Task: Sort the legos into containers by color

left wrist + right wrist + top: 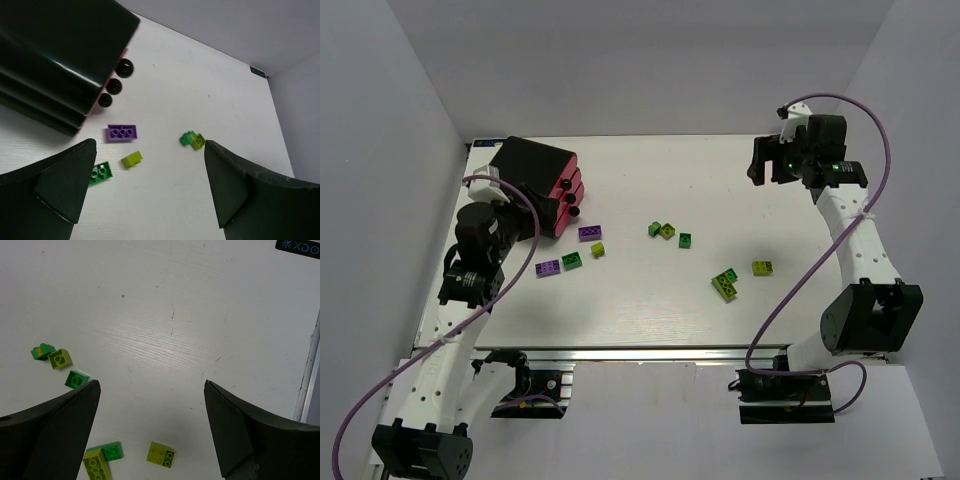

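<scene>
Nothing sorted yet. Left gripper [148, 150] is empty with fingers spread wide, held high just beside the cabinet [532, 165]. I judge it sits there to reach a knob [114, 86]. All three pink drawers [566, 196] look shut, so one has to open before any brick goes in.

Right gripper [151, 385] is also wide and empty, held up at the far right of the table [640, 310], well apart from every brick. Probably parked clear.

Legos all lie loose on the table:
- Purple brick [121, 132], yellow-green brick [131, 159] and green brick [101, 171] lie near the drawers.
- A second purple [548, 268] lies beside them.
- A small cluster [667, 232] sits mid-table.
- A green pair [725, 283] and a lone yellow-green [763, 267] lie toward the right arm's side.
</scene>
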